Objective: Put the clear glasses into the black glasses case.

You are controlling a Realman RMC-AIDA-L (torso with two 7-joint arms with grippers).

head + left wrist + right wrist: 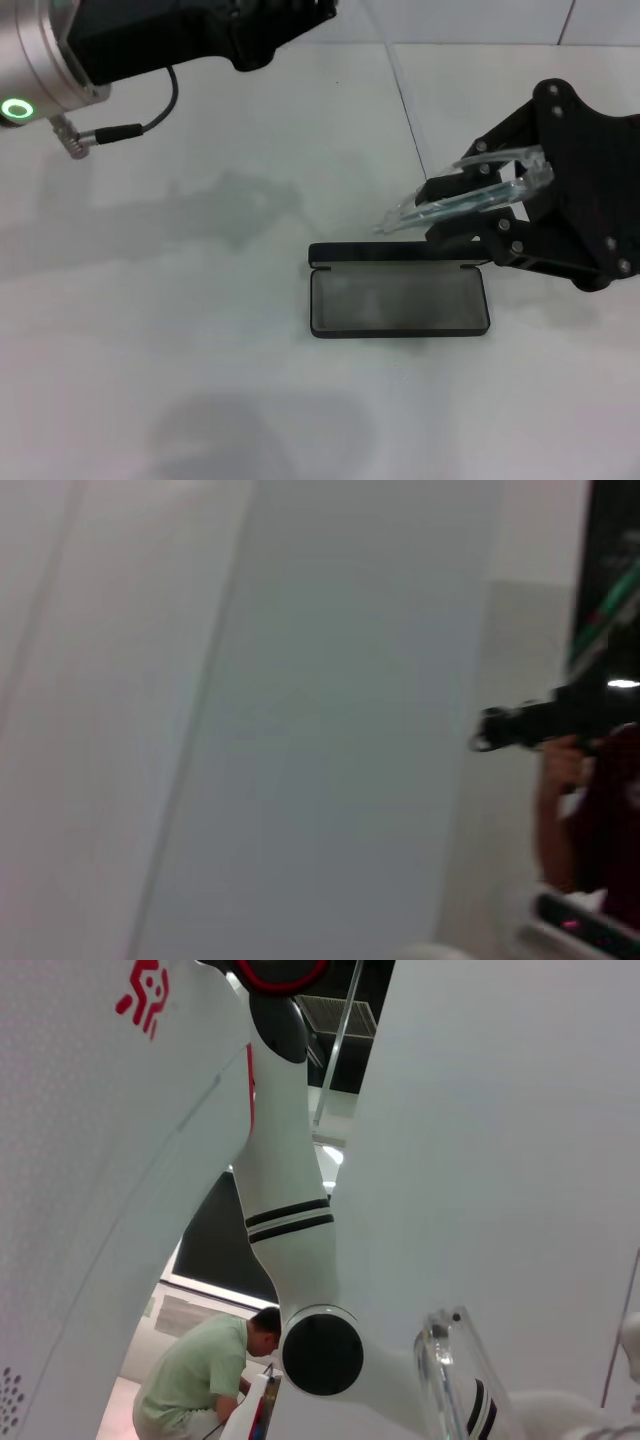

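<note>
Clear glasses (470,195) pinched in the right gripper (480,190), fingers closed onto them, held tilted in the air just above and behind the far right corner of the black glasses case (400,300). Case lying open on the white table (200,350), grey lining up, lid standing along its far edge. Left gripper (270,30) moving high at far left, fingers impossible to judge.

The clear glasses (470,196) look like glossy, colourless plastic. The black glasses case (398,292) has a smooth dark shell and a matt grey lining, possibly cloth. The right gripper (455,200) looks matt black, the table (200,330) smooth white.
</note>
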